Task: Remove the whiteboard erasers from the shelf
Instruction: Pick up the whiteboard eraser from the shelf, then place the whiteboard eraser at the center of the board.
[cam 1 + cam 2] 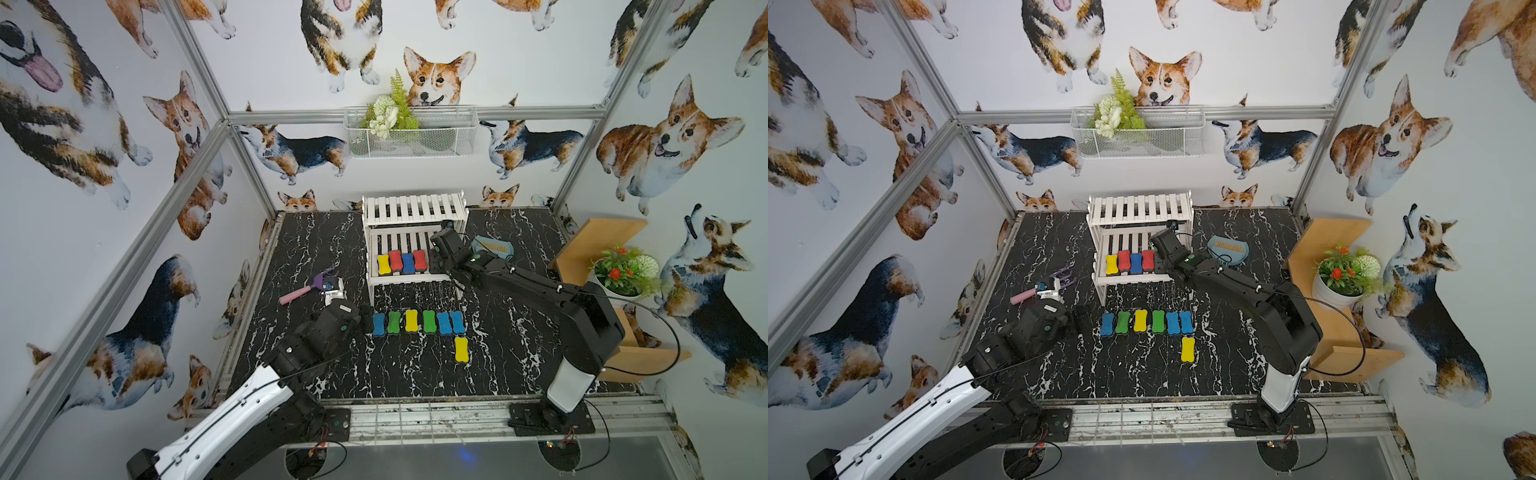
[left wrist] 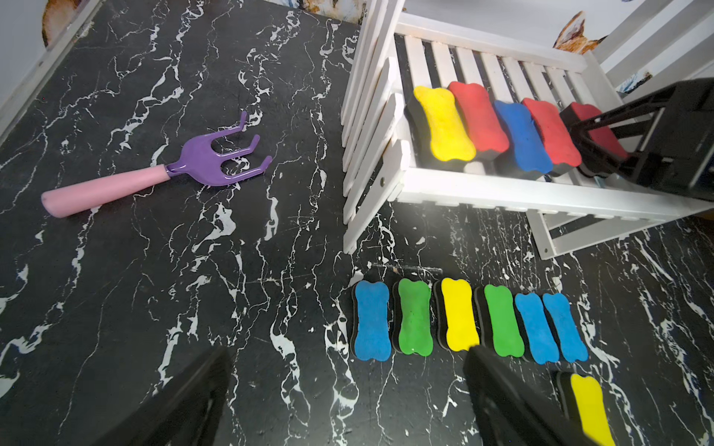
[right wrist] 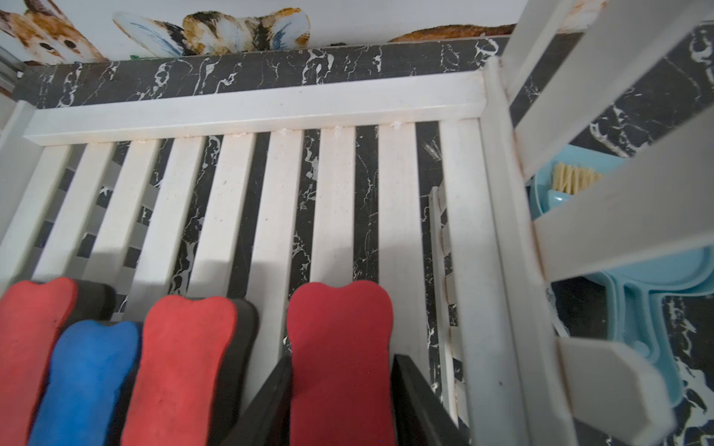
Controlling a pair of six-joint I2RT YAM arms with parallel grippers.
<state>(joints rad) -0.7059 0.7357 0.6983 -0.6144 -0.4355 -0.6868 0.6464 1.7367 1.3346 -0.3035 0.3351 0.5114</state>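
Far left, a hand fork (image 2: 162,172) with a pink handle and purple tines lies flat on the black marble desk (image 1: 299,249), well apart from the rest. Just right of it I have the left fingers (image 2: 502,397) hanging over the desk, spread wide, with nothing between them and nothing touched. They sit near the left end of a row of six whiteboard erasers (image 1: 411,321) lying side by side on the desk in front of the shelf (image 1: 411,280). The row runs blue, green, yellow, green, blue, blue, coloured tops up. A seventh, the yellow eraser (image 1: 461,349), lies alone just in front of the row's right end.

The shelf stands toward the back of the desk. Along the front rail of its lower tier, four erasers (image 1: 408,264) are packed edge to edge — yellow, red, blue, red. Past a narrow gap to their right is a fifth, the red eraser (image 3: 340,347). The right fingers (image 3: 415,401) are closed against both its long sides, so I read that as a grip. I cannot tell whether it has left the slats, and in both top views the arm hides it.

Just beside the shelf's right side, a light-blue dustpan (image 1: 494,247) rests on the desk with its brush lying in it. Furthest right is a tan wooden shelf (image 1: 598,241) carrying a potted plant (image 1: 623,270).
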